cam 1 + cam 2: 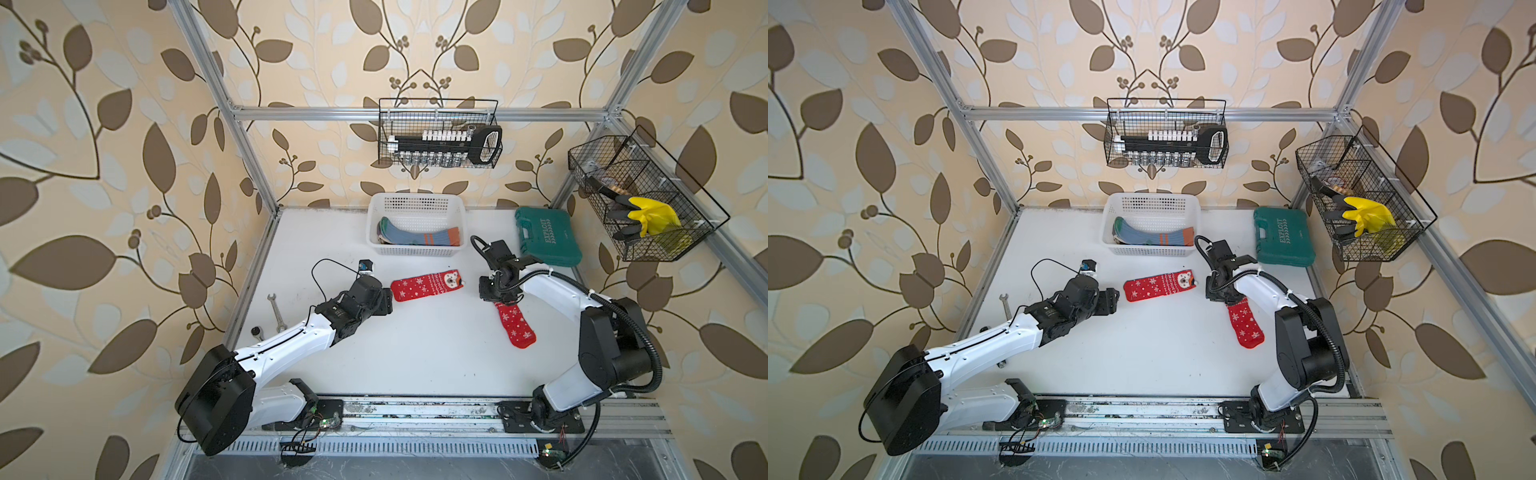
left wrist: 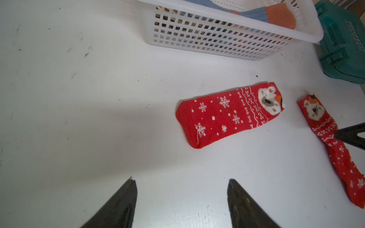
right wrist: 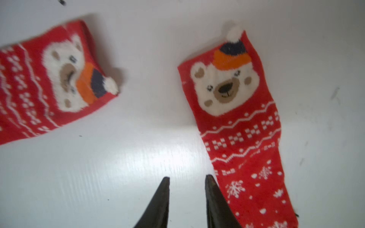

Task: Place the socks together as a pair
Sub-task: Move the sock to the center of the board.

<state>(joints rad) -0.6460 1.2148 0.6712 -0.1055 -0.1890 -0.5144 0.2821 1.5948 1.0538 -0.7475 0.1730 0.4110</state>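
Left gripper (image 2: 181, 180): spread wide, empty, near the toe of a red knitted snowflake sock (image 1: 426, 284) flat on the white tabletop (image 1: 415, 357). Right gripper (image 3: 187, 177): parted narrowly, gripping nothing (tips over bare surface), at the edge of a second red snowflake sock (image 1: 515, 326), apart from the first. Behind, in a white perforated plastic basket (image 1: 415, 197): a blue-grey, orange-cuffed sock (image 1: 419, 237).
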